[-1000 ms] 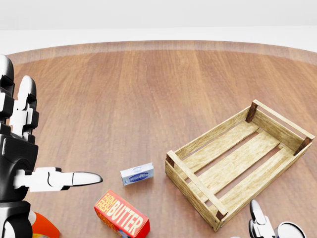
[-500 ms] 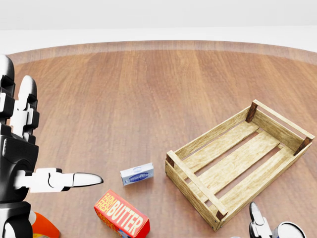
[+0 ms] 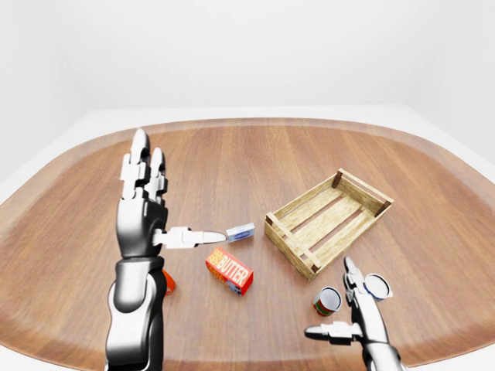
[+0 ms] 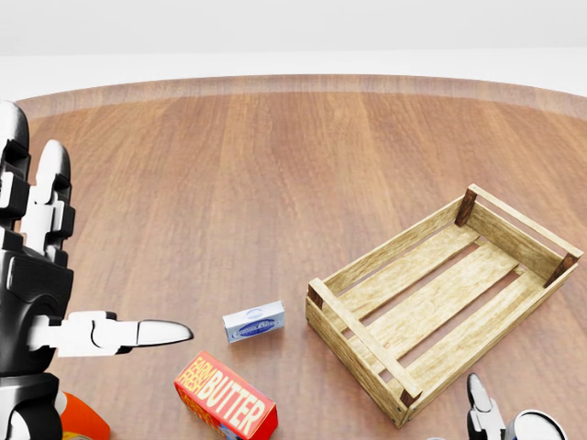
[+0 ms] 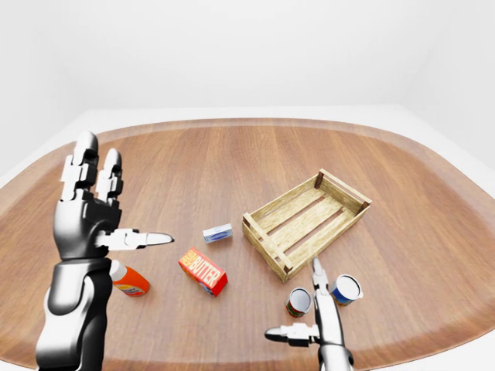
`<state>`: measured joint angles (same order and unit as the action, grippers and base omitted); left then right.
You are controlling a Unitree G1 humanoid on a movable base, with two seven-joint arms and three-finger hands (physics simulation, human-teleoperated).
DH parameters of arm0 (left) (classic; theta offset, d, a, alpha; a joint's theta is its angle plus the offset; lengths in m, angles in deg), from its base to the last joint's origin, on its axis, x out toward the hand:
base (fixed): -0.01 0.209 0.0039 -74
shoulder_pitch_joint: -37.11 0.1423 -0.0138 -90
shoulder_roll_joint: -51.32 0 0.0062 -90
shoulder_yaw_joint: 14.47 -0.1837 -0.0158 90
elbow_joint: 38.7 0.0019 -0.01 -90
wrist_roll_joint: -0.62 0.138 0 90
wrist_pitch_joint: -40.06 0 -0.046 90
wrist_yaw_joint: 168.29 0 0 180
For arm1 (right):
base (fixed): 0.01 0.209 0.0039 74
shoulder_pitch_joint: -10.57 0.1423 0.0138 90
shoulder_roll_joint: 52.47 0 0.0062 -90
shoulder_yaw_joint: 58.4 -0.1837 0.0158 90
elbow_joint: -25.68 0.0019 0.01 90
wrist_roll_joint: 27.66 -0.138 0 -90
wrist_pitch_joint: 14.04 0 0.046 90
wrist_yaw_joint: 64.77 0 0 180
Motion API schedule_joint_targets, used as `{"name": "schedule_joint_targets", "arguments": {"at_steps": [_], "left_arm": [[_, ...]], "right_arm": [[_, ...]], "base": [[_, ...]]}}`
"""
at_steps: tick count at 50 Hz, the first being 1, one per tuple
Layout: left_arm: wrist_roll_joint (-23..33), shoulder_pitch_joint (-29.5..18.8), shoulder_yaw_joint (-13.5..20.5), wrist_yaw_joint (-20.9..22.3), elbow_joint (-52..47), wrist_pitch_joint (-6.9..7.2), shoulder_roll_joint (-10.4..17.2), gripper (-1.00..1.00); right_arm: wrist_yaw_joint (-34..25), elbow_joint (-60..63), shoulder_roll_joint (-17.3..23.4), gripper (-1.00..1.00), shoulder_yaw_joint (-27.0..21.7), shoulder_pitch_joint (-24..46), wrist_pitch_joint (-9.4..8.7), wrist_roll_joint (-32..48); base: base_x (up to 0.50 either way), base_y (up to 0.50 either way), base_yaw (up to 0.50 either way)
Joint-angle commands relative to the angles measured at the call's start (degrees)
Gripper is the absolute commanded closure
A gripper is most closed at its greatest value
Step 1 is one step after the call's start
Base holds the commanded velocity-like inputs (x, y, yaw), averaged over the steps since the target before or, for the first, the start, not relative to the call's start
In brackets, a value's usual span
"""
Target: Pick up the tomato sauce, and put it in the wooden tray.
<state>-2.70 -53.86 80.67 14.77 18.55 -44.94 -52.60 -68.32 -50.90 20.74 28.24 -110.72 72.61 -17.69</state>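
Note:
The tomato sauce is a red can with a green band [image 3: 327, 301], standing upright below the wooden tray [image 3: 328, 221] in the left-eye view; it also shows in the right-eye view [image 5: 298, 301]. The tray is an empty slatted crate, right of centre in the head view [image 4: 514, 223]. My right hand [image 5: 308, 313] is open just right of the can, index finger up and thumb out to the left, not closed on it. My left hand [image 3: 166, 202] is open and raised at the left, empty.
A blue can [image 3: 377, 285] stands right of my right hand. A red butter box [image 3: 229, 270] and a small blue-white box [image 3: 240, 231] lie left of the tray. An orange bottle [image 5: 130, 280] lies under my left arm. The round wooden table's edge [image 3: 247, 122] curves at the top.
My right hand's fingertip has sunk slightly at the bottom right of the head view. The left hand and the objects have hardly moved.

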Motion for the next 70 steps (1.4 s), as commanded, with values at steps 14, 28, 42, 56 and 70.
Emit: {"name": "schedule_joint_targets", "arguments": {"at_steps": [14,28,42,56,70], "left_arm": [[0.0,0.0,-0.1,0.0,0.4,0.0,0.0,-1.0],[0.1,0.4,-0.1,0.2,0.2,0.0,0.0,-1.0],[0.4,0.5,-0.4,0.2,0.7,0.0,-0.1,-1.0],[0.5,0.5,-0.5,0.3,0.7,0.0,-0.2,-1.0],[0.5,0.6,-0.6,0.3,0.7,0.0,-0.2,-1.0]], "right_arm": [[-0.1,-4.4,-1.0,-1.0,-1.5,2.6,1.2,1.5],[0.9,-8.5,-0.5,-1.0,-2.0,3.7,3.39,1.4],[0.9,-9.8,-0.5,-1.0,-2.9,4.3,3.74,1.2],[0.9,-11.9,-0.5,-1.0,-4.0,5.3,4.63,1.3],[2.6,-21.6,0.7,-1.0,-5.2,9.3,8.35,1.2]], "base": [[0.0,0.0,0.0],[0.0,0.0,0.0],[0.0,0.0,0.0],[0.0,0.0,0.0],[0.0,0.0,0.0]]}}
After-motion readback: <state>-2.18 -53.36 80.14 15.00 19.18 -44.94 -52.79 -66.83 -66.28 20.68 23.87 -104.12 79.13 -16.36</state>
